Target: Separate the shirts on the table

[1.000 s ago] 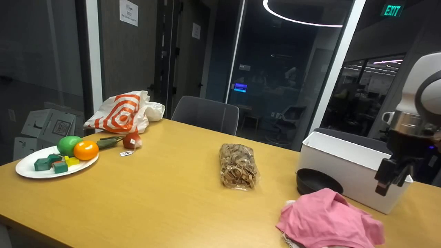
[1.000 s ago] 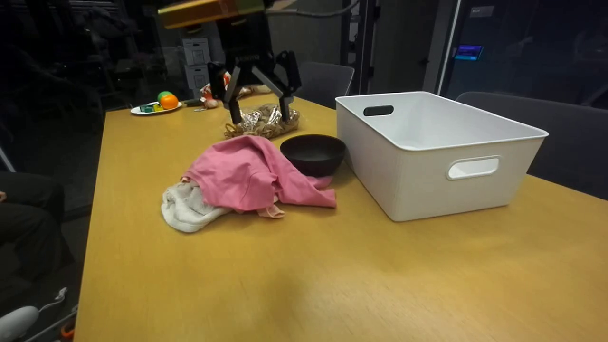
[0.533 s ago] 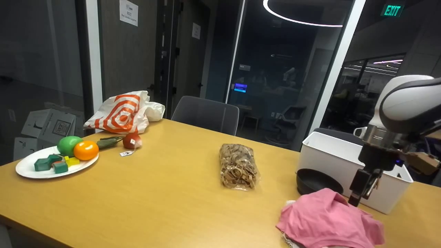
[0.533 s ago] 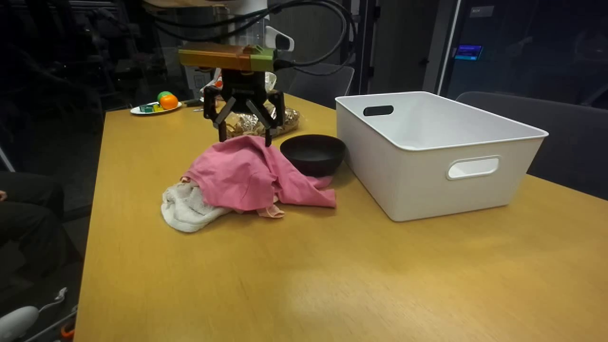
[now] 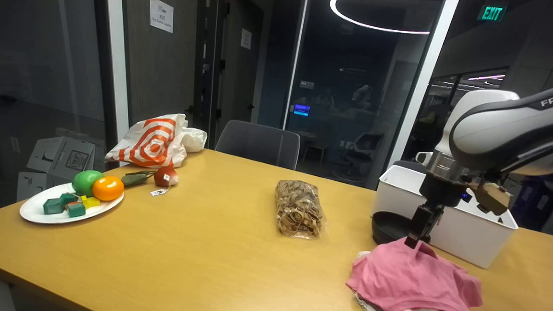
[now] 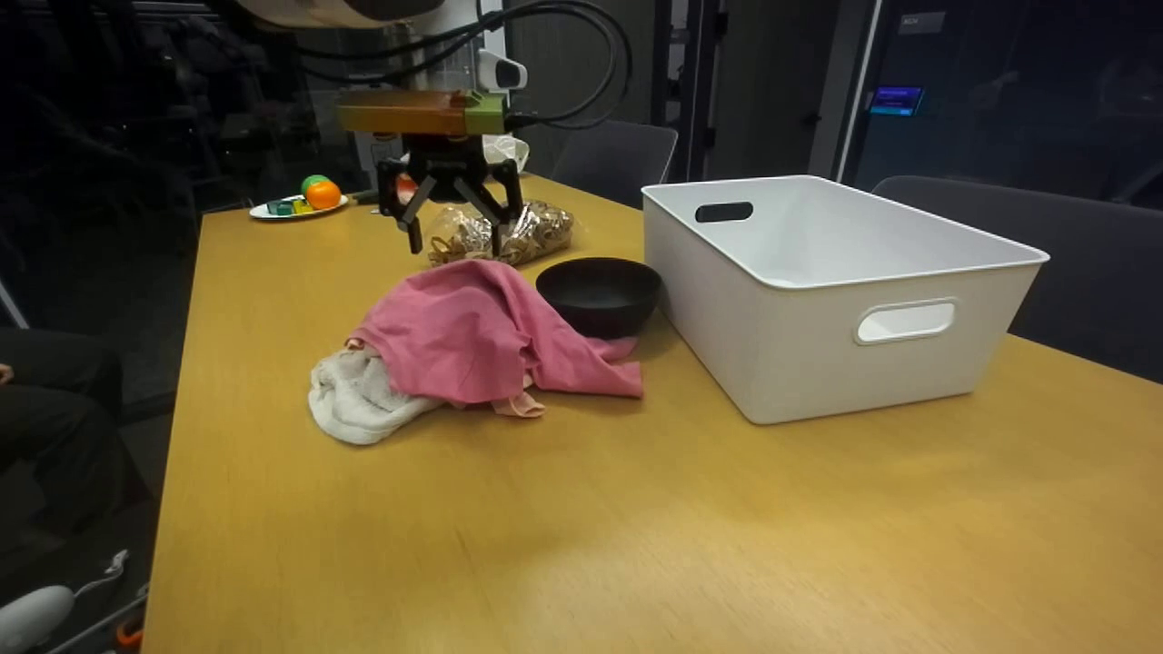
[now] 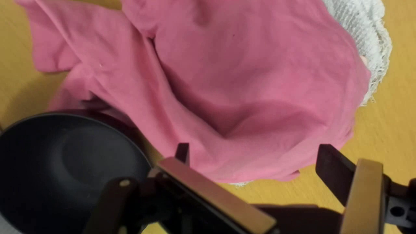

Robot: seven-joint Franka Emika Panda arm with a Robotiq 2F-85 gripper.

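In an exterior view a green sign (image 5: 491, 13) at 2 o'clock reads EXIT; at 3 o'clock, lettering (image 5: 547, 103) on the arm (image 5: 484, 131) begins with F and runs off the edge. A plastic bag (image 5: 157, 141) at 9 o'clock bears bullseye rings. On the surface (image 6: 581, 527), in an exterior view, lies 1 pink shirt (image 6: 463, 336), crumpled over 1 white cloth (image 6: 359, 400) that shows at its 8 o'clock; 1 paler pink cloth (image 6: 520, 406) pokes out at 5. The pink shirt's long axis runs from 9 o'clock to between 3 and 4, where a loose end points. 1 black bowl (image 6: 600, 298) sits at its 2 o'clock, 1 white bin (image 6: 818, 341) at 3. The tool (image 6: 456, 243), 2 fingers (image 6: 415, 238) spread, stands at the shirt's 12 o'clock; whether it touches it I cannot tell.
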